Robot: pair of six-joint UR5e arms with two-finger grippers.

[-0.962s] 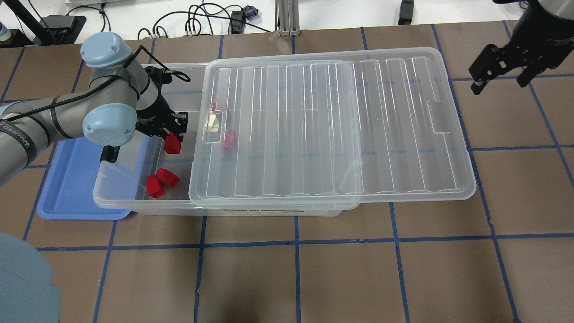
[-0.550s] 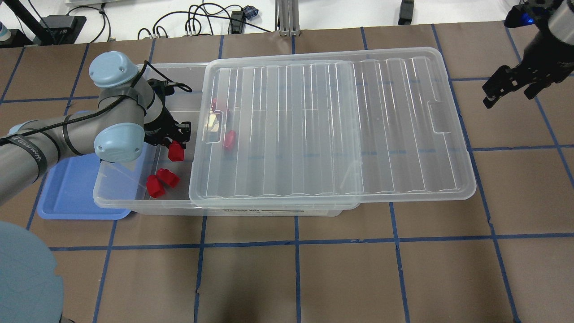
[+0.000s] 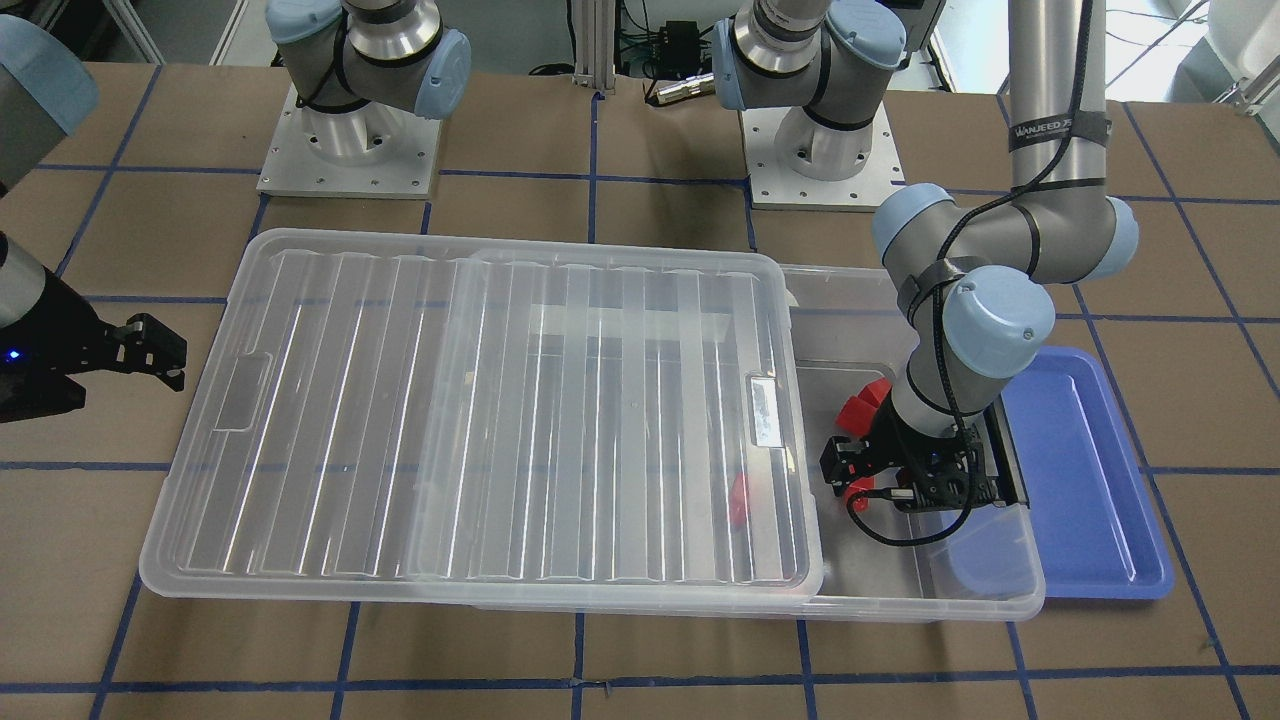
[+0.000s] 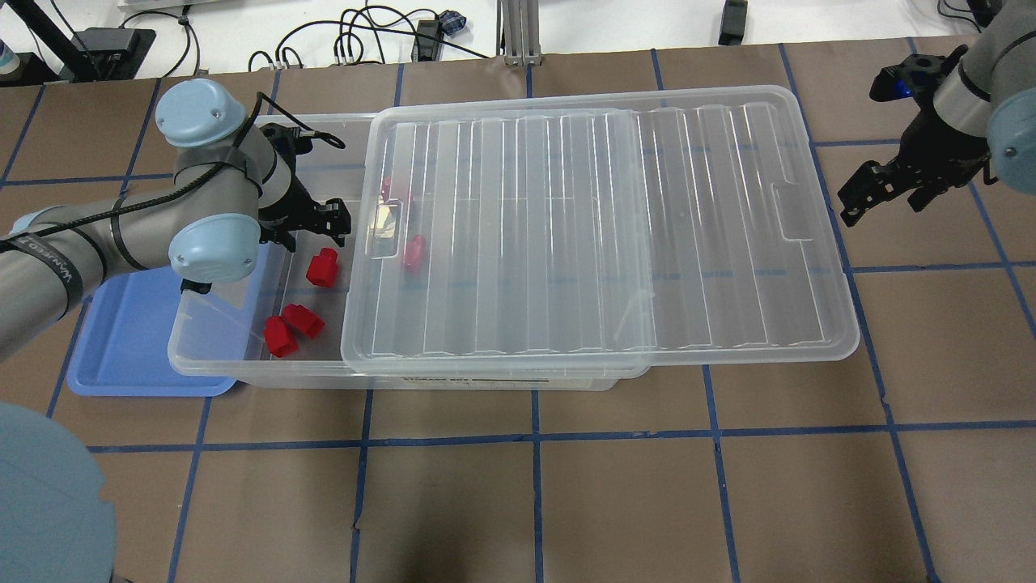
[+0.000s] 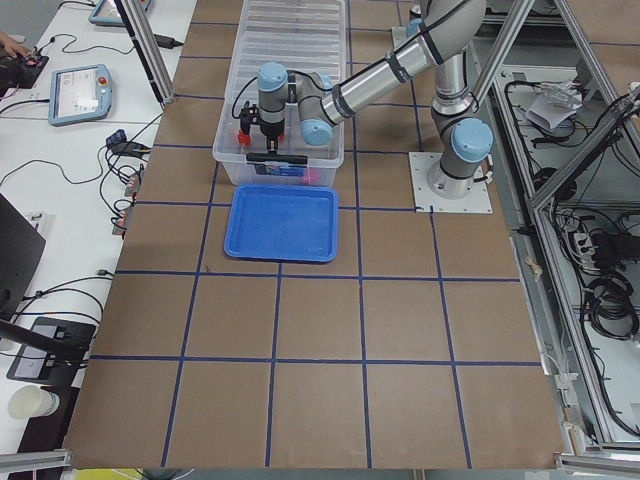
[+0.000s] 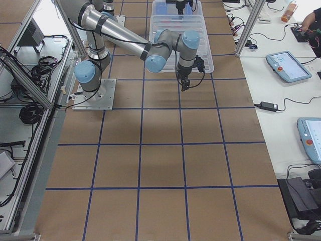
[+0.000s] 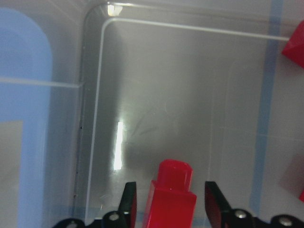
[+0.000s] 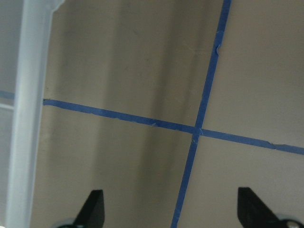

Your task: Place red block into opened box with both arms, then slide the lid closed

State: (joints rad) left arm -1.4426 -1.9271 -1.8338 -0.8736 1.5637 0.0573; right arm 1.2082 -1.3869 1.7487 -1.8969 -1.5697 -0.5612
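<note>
The red block (image 4: pixel 321 267) lies on the floor of the clear box (image 4: pixel 243 368), in its uncovered left end. My left gripper (image 4: pixel 314 228) hovers just over it, open. In the left wrist view the block (image 7: pixel 171 192) sits between the fingers (image 7: pixel 127 202) with a gap on each side. The ribbed clear lid (image 4: pixel 599 235) covers most of the box and overhangs its right end. My right gripper (image 4: pixel 882 190) hangs open over the table just beyond the lid's right edge, with nothing in it. Its fingertips (image 8: pixel 95 205) stand wide apart.
Two more red blocks (image 4: pixel 291 324) lie in the box's open end, and others (image 4: pixel 413 253) show through the lid. A flat blue tray (image 4: pixel 129 340) sits against the box's left side. Both arm bases (image 3: pixel 345 150) stand at the robot's table edge.
The left gripper has opened and drawn back a little, leaving the red block on the box floor. The right gripper has swung down toward the lid's right edge.
</note>
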